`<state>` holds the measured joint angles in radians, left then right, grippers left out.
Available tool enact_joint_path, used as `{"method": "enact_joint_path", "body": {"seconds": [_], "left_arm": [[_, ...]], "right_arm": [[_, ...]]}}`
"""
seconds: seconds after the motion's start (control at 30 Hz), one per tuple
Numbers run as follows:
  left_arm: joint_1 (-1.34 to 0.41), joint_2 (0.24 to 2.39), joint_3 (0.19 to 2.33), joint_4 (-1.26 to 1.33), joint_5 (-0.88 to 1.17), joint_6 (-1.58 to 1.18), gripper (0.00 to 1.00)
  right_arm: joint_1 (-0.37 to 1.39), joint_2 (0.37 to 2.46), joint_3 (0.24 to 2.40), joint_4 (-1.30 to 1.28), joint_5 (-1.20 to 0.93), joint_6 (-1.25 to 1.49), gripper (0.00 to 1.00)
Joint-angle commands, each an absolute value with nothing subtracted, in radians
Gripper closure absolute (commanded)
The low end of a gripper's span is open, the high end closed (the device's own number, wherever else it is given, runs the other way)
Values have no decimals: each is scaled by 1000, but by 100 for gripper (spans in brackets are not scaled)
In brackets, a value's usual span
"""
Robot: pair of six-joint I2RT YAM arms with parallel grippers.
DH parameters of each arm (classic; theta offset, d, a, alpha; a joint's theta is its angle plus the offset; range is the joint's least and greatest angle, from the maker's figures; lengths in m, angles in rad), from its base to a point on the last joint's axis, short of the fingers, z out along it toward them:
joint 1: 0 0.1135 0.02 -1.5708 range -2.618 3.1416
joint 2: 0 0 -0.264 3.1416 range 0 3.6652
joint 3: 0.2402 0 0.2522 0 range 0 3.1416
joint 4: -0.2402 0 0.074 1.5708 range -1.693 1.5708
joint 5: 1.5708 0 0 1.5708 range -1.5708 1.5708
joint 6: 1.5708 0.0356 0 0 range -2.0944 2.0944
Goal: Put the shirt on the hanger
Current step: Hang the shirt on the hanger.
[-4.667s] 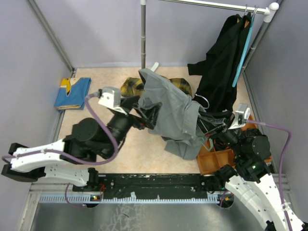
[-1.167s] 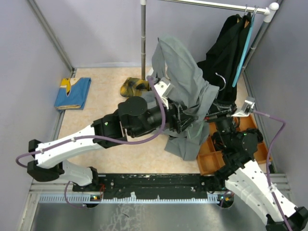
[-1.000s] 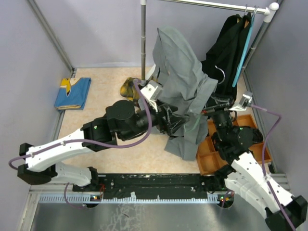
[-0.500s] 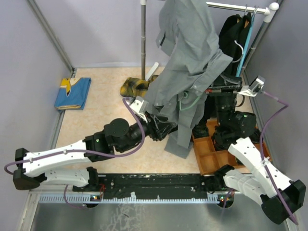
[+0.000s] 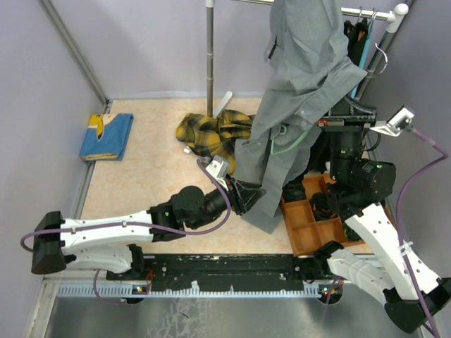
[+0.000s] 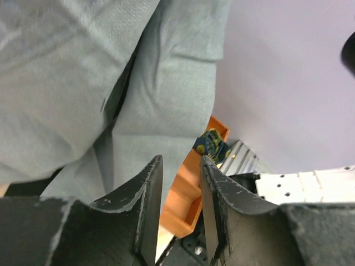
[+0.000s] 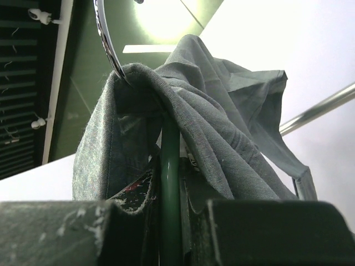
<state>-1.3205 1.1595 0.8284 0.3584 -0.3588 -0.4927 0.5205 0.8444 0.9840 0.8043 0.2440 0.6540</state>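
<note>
The work stands at the dressing step: the grey shirt (image 5: 303, 77) is draped over the pale green hanger (image 7: 170, 166), which the right gripper (image 7: 170, 188) holds up high beside the rail (image 5: 366, 12). Its jaws are clamped on the hanger's green bar, with shirt fabric bunched around them. The left gripper (image 6: 180, 166) sits low at the shirt's bottom hem, well above the worktop. Its jaws stand a narrow gap apart with nothing between them; the orange tray (image 6: 194, 188) shows through the gap and the cloth lies just past the tips. The next move probably calls for those jaws to take the hem and draw it gently down, so the shoulders settle on the hanger without dragging it out of the right grip. Much is hidden: the hanger's arms lie under the fabric, so whether both shoulders are seated cannot be told. The shirt's top is cut off in the overhead view, and the metal hook (image 7: 105, 39) runs out of the wrist view.
</note>
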Motion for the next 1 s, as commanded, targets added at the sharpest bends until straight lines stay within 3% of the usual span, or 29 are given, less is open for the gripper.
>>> {"method": "enact_joint_path", "body": {"seconds": [0.0, 0.4, 0.73, 0.97], "left_arm": [[-1317, 1195, 861, 552, -293, -452, 60], [-1305, 1146, 918, 616, -262, -373, 80], [-1312, 1175, 1019, 546, -206, -363, 68], [-1416, 1259, 1213, 351, -423, -147, 68]], "right_arm": [[517, 814, 1044, 841, 291, 708, 100], [518, 705, 971, 791, 145, 644, 100], [517, 680, 991, 652, 150, 571, 100], [517, 685, 976, 599, 207, 501, 100]]}}
